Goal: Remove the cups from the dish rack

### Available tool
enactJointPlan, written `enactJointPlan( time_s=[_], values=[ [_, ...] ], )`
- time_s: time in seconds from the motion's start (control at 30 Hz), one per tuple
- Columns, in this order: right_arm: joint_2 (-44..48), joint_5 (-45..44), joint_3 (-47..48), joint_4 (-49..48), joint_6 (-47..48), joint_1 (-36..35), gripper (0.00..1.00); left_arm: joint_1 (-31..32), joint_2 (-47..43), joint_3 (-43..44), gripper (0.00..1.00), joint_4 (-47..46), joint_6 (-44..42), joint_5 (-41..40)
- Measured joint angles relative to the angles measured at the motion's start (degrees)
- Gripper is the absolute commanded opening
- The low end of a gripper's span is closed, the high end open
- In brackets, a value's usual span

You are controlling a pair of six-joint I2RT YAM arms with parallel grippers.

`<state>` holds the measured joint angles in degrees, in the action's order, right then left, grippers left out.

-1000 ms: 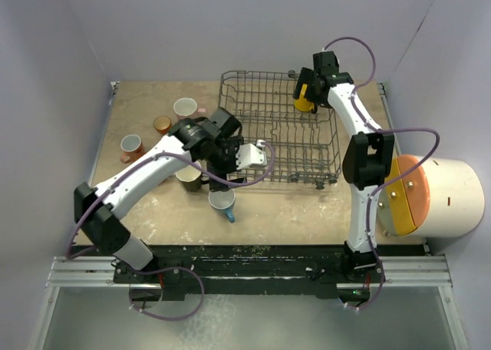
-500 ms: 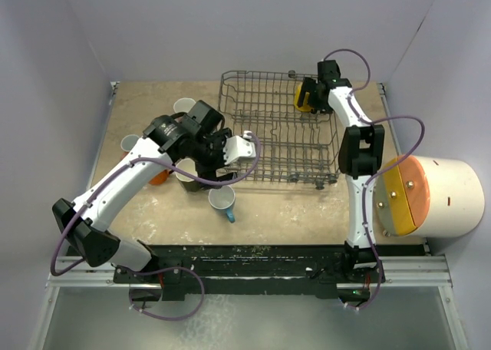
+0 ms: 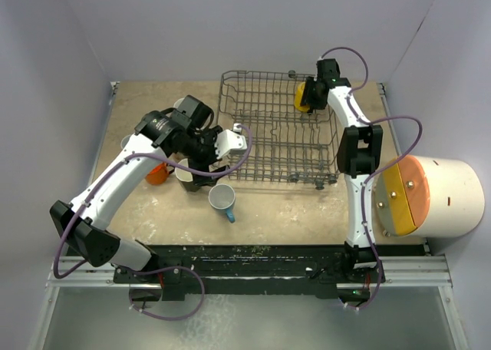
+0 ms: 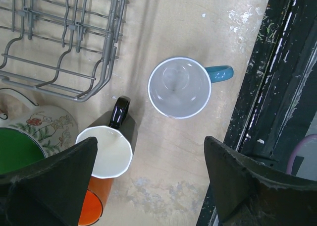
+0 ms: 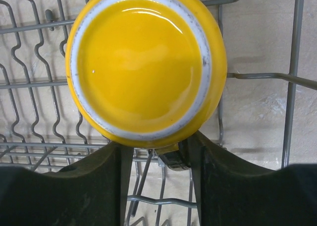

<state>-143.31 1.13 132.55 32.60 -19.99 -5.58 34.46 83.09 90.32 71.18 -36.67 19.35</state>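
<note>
Yellow mug (image 5: 143,62) sits upside down at the far right of the dish rack (image 3: 265,108). The right gripper (image 5: 158,144) has its fingers flanking the mug's lower edge; whether they clamp it cannot be told. The left gripper (image 4: 151,141) hangs spread wide and empty above the table (image 4: 188,18), over the upright black mug (image 4: 111,151) and blue mug (image 4: 179,87) beside the rack's near left corner.

L arm (image 3: 115,183) & R arm (image 3: 357,212): white shell links w/ chunky black joint housings (image 3: 355,152); black bases at 6 o'clock in top view. A thin purple cable (image 3: 248,152) loops along each arm. White bracket (image 3: 230,141) at L wrist. L gripper fingers (image 4: 47,179) are matte black, wedge-shaped, blunt-tipped. R gripper fingers (image 5: 237,189) are the same, slightly grainy finish.
</note>
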Motion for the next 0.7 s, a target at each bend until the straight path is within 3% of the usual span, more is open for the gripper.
enactJointPlan(
  time_s=[0.17,0.4,0.7],
  values=[
    [0.0,0.1,0.0,-0.4,0.0,0.0,0.33,0.0,-0.2,0.0,0.89,0.5,0.0,1.0],
    [0.1,-0.9,-0.2,-1.3,0.8,-0.8,0.0,0.0,-0.2,0.6,0.89,0.7,0.2,1.4],
    [1.1,-2.1,-0.5,-0.7,1.2,-1.4,0.0,0.0,-0.2,0.9,0.92,0.7,1.2,1.2]
  ],
)
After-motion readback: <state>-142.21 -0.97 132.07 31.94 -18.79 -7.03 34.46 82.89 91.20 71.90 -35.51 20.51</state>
